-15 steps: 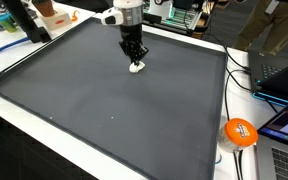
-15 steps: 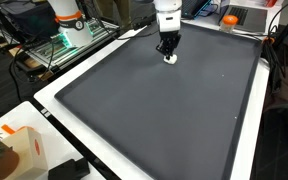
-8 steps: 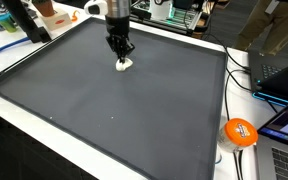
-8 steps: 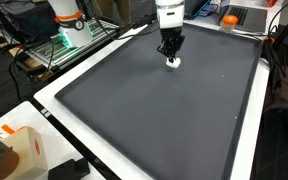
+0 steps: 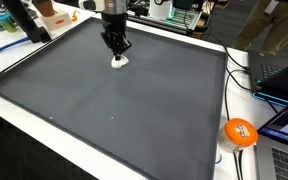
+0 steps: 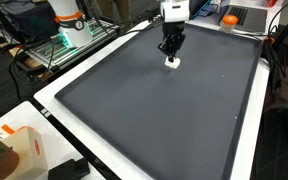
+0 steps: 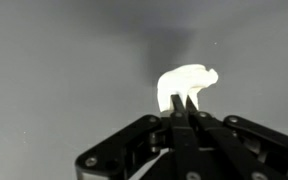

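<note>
Since a second ago the arm has carried the pincer (image 5: 117, 50) sideways along the far part of the mat (image 5: 134, 120), and the white piece (image 5: 121, 62) has travelled with it. Now the pincer points straight down and is clamped on this piece. In the wrist view its two black fingers (image 7: 174, 118) stand nearly together, because they pinch only a thin lower part of the white piece (image 7: 187, 85).

In both exterior views the piece hangs at the fingertips, close over the mat near its far edge. It does not touch the surface. It looks small, smooth and rounded, with a lobed outline a little like an animal figure, and the material is perhaps plastic or foam.

The mat is dark grey, flat and dull, and it covers almost all of the white bench (image 6: 42, 100). A clear jar with an orange lid stands well apart, beside the mat's near corner.
</note>
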Robot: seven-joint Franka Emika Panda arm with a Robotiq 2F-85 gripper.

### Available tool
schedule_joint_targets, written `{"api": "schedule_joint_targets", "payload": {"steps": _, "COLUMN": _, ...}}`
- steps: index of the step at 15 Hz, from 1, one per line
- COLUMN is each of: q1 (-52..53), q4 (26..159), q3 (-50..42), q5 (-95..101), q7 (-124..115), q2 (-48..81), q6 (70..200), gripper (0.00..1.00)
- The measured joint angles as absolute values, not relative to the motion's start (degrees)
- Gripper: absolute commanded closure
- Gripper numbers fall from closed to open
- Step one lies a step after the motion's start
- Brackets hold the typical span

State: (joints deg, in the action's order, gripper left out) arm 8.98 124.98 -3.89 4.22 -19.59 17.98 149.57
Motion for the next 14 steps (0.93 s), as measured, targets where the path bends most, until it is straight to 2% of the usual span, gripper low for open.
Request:
{"api": "schedule_joint_targets", "payload": {"steps": 2, "q1": 9.9, "q4": 124.9, "q3": -3.8, "q5": 4.8, "q7": -21.6, "q2": 18.6, "q6": 149.7, "gripper": 0.99}}
{"api": "schedule_joint_targets", "payload": {"steps": 4, "q1": 10.7, "q4": 124.7, "q3": -4.1, "q5": 6.7, "q7": -24.1, "q2": 19.5, "q6": 149.7, "gripper": 0.70}}
{"api": "schedule_joint_targets", "payload": {"steps": 5, "q1": 11.0, "q4": 124.6, "q3": -4.3, "q5": 7.6, "q7": -25.2, "q2": 20.1, "q6": 149.7, "gripper": 0.65}}
{"api": "schedule_joint_targets", "payload": {"steps": 12, "q1": 12.4, "q4": 123.9, "q3": -5.4, "q5": 10.0, "q7": -28.2, "q2": 23.0, "q6": 149.6, "gripper": 0.11}}
{"api": "schedule_joint_targets", "payload": {"steps": 14, "q1": 12.3, "q4": 123.6, "q3": -5.7, "q5": 9.9, "q7": -28.2, "q2": 23.0, "q6": 149.0, "gripper": 0.00}}
